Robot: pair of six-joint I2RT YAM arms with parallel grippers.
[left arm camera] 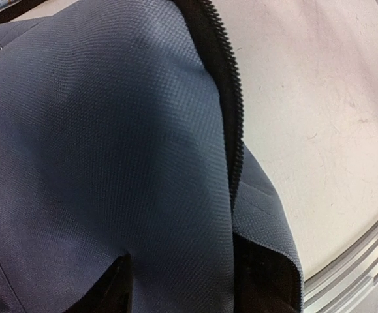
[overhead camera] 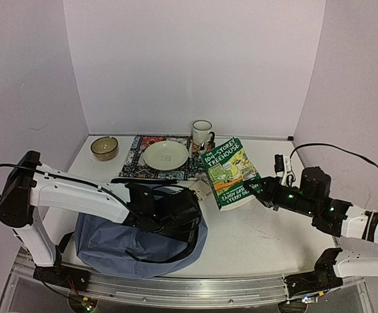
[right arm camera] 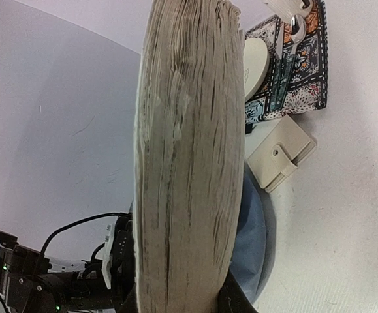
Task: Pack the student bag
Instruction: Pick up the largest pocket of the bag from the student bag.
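Observation:
The student bag (overhead camera: 120,242), a slate-blue fabric backpack, lies at the near left of the table. My left gripper (overhead camera: 177,212) is at its top right edge, shut on a fold of the fabric. In the left wrist view the fold (left arm camera: 130,163) and its black zipper (left arm camera: 226,98) run down between my dark fingers (left arm camera: 113,293). My right gripper (overhead camera: 264,193) is shut on a green paperback book (overhead camera: 230,172) and holds it tilted above the table, right of the bag. In the right wrist view the book's page edge (right arm camera: 189,163) fills the middle and the bag (right arm camera: 252,238) lies behind it.
A beige wallet (overhead camera: 200,189) lies on the table between bag and book; it also shows in the right wrist view (right arm camera: 281,153). At the back are a patterned placemat (overhead camera: 136,163) with a plate (overhead camera: 166,155), a mug (overhead camera: 202,132) and a bowl (overhead camera: 104,147). The table's metal front edge (left arm camera: 358,261) is close.

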